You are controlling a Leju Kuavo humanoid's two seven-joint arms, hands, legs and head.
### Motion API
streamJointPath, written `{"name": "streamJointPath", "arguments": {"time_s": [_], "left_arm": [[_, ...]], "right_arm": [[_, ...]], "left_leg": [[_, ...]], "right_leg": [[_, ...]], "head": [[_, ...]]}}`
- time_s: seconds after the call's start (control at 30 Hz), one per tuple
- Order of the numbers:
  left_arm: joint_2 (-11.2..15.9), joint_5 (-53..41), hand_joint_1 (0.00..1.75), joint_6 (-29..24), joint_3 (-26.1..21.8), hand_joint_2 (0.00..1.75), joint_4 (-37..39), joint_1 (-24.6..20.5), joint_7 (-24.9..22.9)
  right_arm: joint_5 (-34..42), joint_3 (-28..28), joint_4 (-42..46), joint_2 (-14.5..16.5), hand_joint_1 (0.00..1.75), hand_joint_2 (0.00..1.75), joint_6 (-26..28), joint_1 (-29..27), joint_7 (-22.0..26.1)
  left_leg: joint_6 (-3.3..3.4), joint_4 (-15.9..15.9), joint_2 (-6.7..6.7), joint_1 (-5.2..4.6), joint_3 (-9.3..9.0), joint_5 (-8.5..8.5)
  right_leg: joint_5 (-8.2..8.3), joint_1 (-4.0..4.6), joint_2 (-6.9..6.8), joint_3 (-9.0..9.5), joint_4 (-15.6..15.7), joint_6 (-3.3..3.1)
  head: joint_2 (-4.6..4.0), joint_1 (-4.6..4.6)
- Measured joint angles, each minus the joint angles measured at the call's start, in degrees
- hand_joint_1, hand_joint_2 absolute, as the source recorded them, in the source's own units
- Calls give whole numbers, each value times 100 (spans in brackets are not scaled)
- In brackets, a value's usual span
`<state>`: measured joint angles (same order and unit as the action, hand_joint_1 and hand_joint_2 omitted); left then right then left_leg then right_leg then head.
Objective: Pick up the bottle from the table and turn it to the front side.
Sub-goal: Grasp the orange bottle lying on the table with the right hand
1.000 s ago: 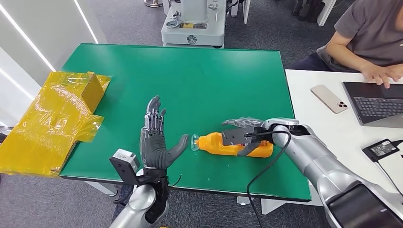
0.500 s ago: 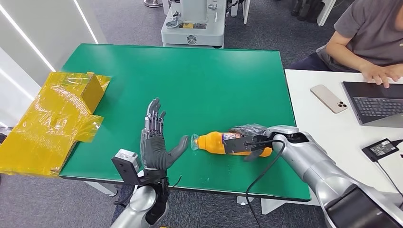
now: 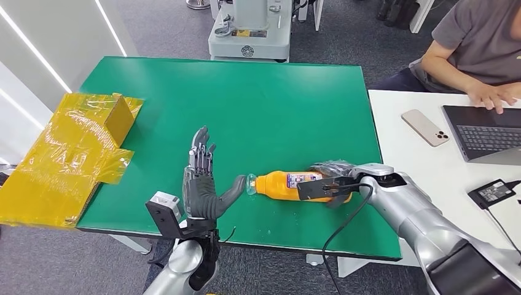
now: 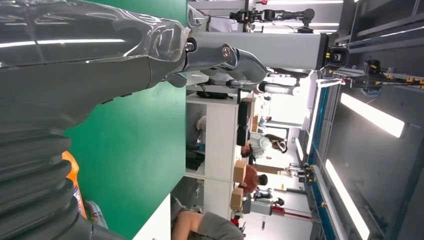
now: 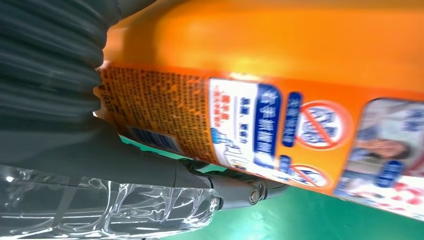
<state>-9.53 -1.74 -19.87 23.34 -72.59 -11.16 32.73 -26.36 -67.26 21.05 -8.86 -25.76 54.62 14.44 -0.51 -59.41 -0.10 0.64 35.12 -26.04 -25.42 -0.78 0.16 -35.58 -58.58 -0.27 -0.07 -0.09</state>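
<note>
Dark fingers (image 3: 329, 166) of right hand (image 3: 332, 181) wrapped around orange bottle (image 3: 279, 184), label (image 5: 280, 130) side up in right wrist view. Bottle lying on its side on green tabletop (image 3: 258, 104) near front edge, cap toward left hand (image 3: 201, 184). Left hand upright, thumb toward bottle, fingers spread, holding nothing, just beside cap.

Orange bottle (image 3: 279, 185) lies sideways on the green table (image 3: 258, 104), label showing.
</note>
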Motion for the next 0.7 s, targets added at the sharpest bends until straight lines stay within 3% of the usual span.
{"name": "streamJointPath", "arguments": {"time_s": [0.13,0.2,0.27,0.33,0.7], "left_arm": [[-12,-7,0,17,2,175,0,0,-3],[-14,-8,0,29,2,175,0,-1,-8],[-18,-14,0,61,2,175,0,-1,-16],[-20,-24,0,87,2,175,0,-2,-20],[-18,-40,0,126,2,175,0,5,-20]], "right_arm": [[7,-29,0,-58,0,175,8,-12,-3],[25,-36,3,-84,30,175,16,-24,26],[79,-37,23,-116,112,175,30,-49,157],[145,-33,62,-155,168,175,64,-78,333],[206,-9,205,-264,175,175,249,-158,670]], "left_leg": [[0,0,1,0,0,0],[0,0,1,0,-1,0],[0,0,1,0,-1,0],[0,0,2,0,-1,0],[0,0,2,0,-2,0]], "right_leg": [[0,0,1,0,0,0],[0,0,1,0,0,0],[0,0,1,0,0,0],[0,0,2,0,0,0],[1,0,2,0,-1,0]], "head": [[0,1],[0,1],[0,1],[0,1],[0,1]]}}
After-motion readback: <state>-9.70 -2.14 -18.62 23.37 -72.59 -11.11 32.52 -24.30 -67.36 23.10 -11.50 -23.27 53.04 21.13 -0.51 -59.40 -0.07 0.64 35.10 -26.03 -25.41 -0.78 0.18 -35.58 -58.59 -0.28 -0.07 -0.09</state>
